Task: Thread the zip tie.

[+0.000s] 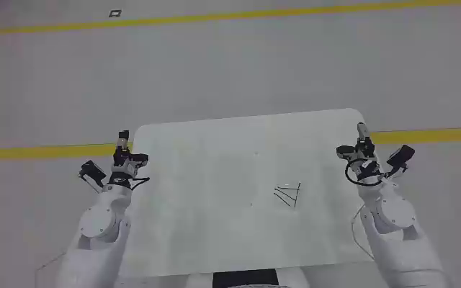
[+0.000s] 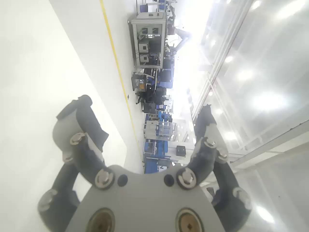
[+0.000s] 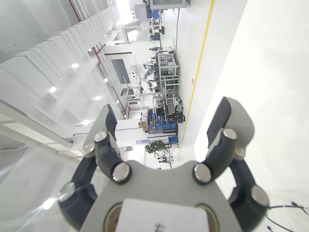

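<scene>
Table (image 1: 216,158) edges in the top view have our arms beside them: left gripper (image 1: 123,138) at the left rim, right gripper (image 1: 361,132) at the right rim, zip ties (image 1: 287,194) lying right of centre, well apart from both. From the left wrist we see fingers (image 2: 84,119) spread wide on nothing, beside the table's curved edge and a yellow floor line (image 2: 116,59); from the right wrist, fingers (image 3: 219,117) likewise wide, holding nothing, white floor beyond
</scene>
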Robot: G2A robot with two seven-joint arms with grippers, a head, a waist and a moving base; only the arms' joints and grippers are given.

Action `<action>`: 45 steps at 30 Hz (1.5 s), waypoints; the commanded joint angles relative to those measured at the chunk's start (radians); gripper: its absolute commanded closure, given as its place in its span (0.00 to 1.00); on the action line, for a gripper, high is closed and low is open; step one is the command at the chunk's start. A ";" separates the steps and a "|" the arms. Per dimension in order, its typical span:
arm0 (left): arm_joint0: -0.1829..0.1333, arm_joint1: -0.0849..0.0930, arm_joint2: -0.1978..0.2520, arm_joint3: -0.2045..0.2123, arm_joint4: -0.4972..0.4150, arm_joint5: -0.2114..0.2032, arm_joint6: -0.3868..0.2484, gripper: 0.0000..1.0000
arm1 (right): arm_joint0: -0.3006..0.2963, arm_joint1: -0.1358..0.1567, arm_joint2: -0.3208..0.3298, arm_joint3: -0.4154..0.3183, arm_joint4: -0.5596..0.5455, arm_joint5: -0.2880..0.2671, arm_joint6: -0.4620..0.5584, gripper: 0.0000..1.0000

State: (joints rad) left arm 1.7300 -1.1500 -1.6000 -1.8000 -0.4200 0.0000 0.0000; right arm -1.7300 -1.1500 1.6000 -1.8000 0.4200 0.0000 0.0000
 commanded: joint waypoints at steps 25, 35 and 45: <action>0.000 0.000 0.000 0.000 0.000 0.000 0.000 0.00 | -0.023 0.012 -0.028 -0.022 -0.255 -0.161 0.187 0.00; -0.005 0.001 0.006 -0.017 0.022 -0.007 -0.021 0.00 | -0.023 0.012 -0.028 -0.022 -0.255 -0.161 0.187 0.00; -0.002 0.027 0.024 -0.050 0.272 0.038 -0.323 0.00 | -0.023 0.012 -0.028 -0.022 -0.255 -0.161 0.187 0.00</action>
State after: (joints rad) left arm 1.7284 -1.1221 -1.5761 -1.8502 -0.1381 0.0375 -0.3416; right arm -1.7526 -1.1381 1.5720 -1.8218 0.1654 -0.1610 0.1865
